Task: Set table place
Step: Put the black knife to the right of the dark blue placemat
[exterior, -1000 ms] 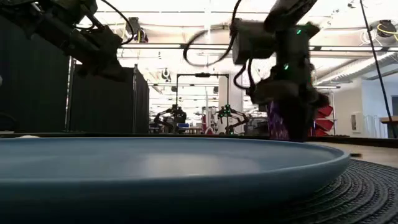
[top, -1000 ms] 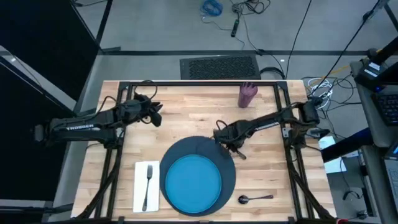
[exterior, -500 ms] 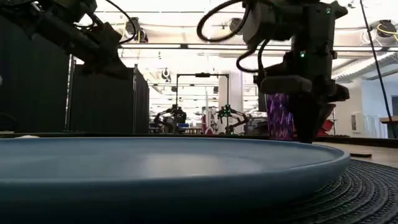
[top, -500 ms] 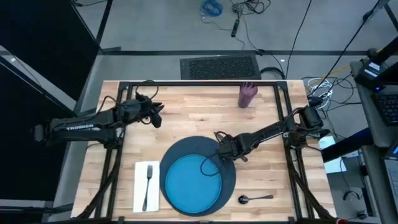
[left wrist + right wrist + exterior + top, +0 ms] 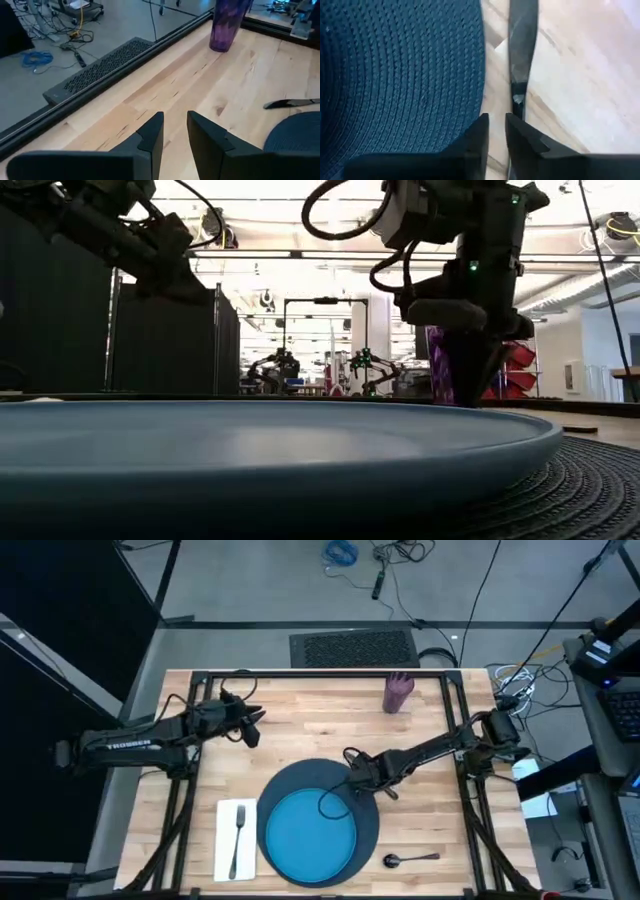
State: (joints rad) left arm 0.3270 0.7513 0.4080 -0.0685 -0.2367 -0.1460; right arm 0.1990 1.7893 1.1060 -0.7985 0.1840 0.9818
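Observation:
The dark slate-blue charger (image 5: 372, 832) lies at the table's near middle with the bright blue plate (image 5: 310, 835) on it. To its left a dark fork (image 5: 238, 833) lies on the white napkin (image 5: 224, 840). A dark spoon (image 5: 410, 859) lies near the right front. The purple cup (image 5: 398, 692) stands at the far edge. A dark knife (image 5: 522, 50) lies on the wood beside the charger's far right rim (image 5: 420, 75). My right gripper (image 5: 496, 132) is partly open and points down over the knife's near end. My left gripper (image 5: 175, 130) is partly open and hovers at the far left. My right gripper points down at the knife's narrow end (image 5: 518, 102), which runs under one finger (image 5: 525, 142). That finger hides the spot, so I cannot tell whether it touches the knife. The knife lies flat on the table.
Black frame rails (image 5: 320, 673) run along the table's edges. Bare wood (image 5: 320, 730) spreads between the cup, the charger and my left gripper (image 5: 257, 726). A dark vent grate (image 5: 352, 647) and cables lie on the floor beyond the far edge.
My right gripper has gone a short way toward the table's near edge, from above the charger's far rim to the knife's end. The knife and everything else have kept their places.

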